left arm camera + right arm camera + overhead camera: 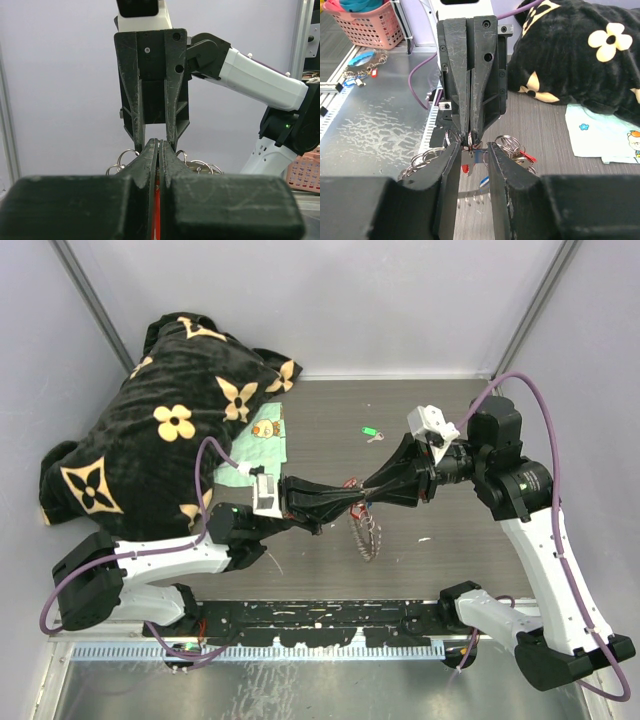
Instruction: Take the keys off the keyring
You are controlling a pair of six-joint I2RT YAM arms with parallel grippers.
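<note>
The left pincer (469,140) was clenched on the keyring (366,530), which dangled over the middle of the table (450,560). The right pincer (473,152) stood parted round the keys (465,168) (gripping one? I couldn't tell). A green-tagged key (370,432) lay loose toward the far edge.

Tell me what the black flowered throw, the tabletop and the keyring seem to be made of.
The throw: plush fabric, probably velour, going by its soft folds and matte nap. The tabletop: dark wood or a wood-look laminate with a matte finish. Straight grain lines show, but not which of the two it is. The keyring: bare metal, likely steel, seen as thin silver loops with bright glints.
</note>
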